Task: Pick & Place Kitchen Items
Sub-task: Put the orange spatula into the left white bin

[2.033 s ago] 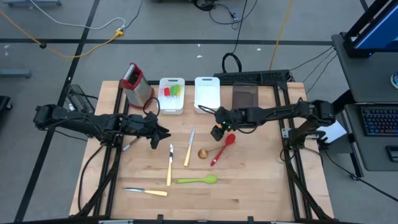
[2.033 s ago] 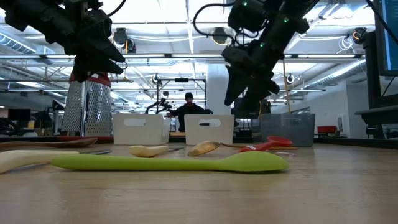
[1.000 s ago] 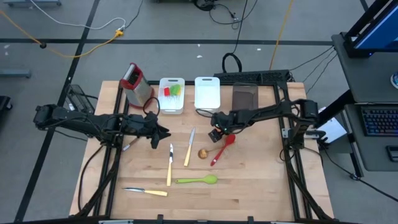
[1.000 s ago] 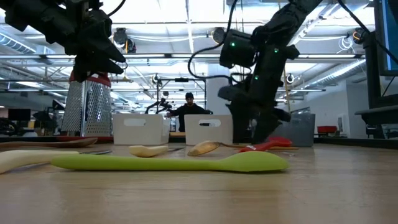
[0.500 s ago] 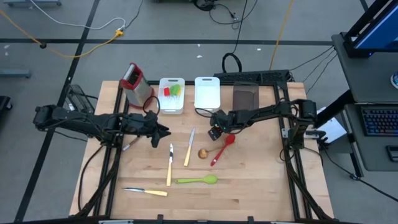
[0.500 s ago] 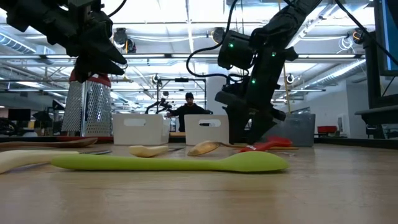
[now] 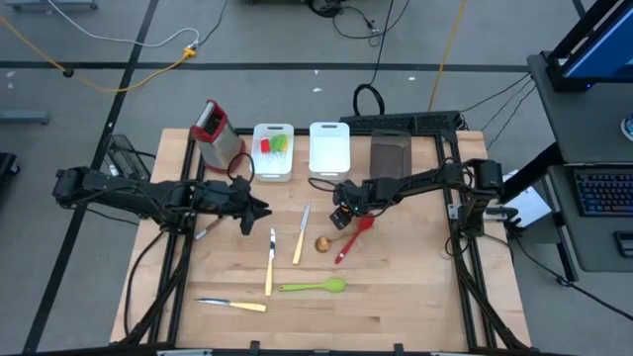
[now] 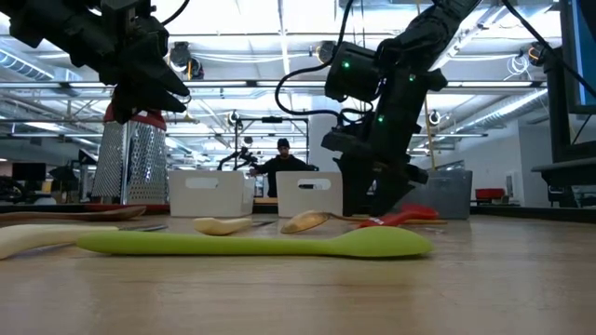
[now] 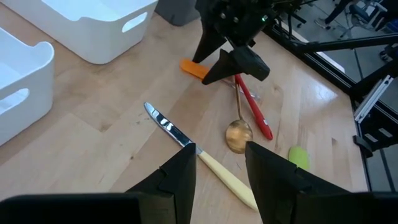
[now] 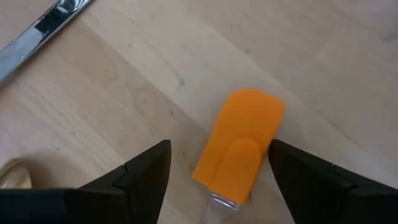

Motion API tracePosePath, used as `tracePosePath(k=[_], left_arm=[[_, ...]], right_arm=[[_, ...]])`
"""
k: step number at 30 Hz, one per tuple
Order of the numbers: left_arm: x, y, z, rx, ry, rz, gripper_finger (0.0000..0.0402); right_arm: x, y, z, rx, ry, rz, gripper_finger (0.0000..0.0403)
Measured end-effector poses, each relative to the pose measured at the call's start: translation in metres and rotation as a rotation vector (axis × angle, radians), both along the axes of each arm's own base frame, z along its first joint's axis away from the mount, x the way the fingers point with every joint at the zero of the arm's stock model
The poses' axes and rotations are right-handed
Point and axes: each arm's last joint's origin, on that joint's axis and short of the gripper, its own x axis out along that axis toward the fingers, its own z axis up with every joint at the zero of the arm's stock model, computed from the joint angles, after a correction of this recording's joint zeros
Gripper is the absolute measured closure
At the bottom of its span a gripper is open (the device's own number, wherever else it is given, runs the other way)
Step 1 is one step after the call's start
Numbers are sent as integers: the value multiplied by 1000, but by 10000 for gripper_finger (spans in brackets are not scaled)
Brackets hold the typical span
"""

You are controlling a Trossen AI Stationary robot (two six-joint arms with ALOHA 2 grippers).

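My right gripper is open and low over the table, with its fingers on either side of a small orange spatula that lies flat on the wood. In the high view this gripper is just left of the red spoon. A gold-coloured metal spoon, cream-handled knives and a green spoon lie on the table. My left gripper is open, empty and held above the table at its left.
Two white bins, one holding red and green items, and a dark bin stand along the far edge. A steel grater with a red top stands at the far left. Another utensil lies under my left arm.
My right gripper has come down toward the table beside the red spoon and shifted slightly toward the table's left. It now stands low over the orange spatula. The utensils have stayed where they were.
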Motion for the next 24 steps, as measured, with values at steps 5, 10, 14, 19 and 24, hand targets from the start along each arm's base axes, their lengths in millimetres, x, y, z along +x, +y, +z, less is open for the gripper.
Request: tracePosePath(k=[5, 10, 14, 19, 24], left_arm=[[0, 0, 0, 0, 0, 1, 261], [0, 0, 0, -1, 0, 0, 261], [0, 0, 0, -2, 0, 1, 261], [0, 0, 0, -3, -1, 1, 261], [0, 0, 0, -3, 0, 1, 261]], right_arm=[[1, -1, 0, -35, -6, -15, 141], [1, -1, -1, -50, -8, -30, 151], [3, 3, -11, -66, 19, -33, 167], [5, 11, -22, -76, 54, -23, 195], [4, 12, -23, -75, 59, -20, 217]])
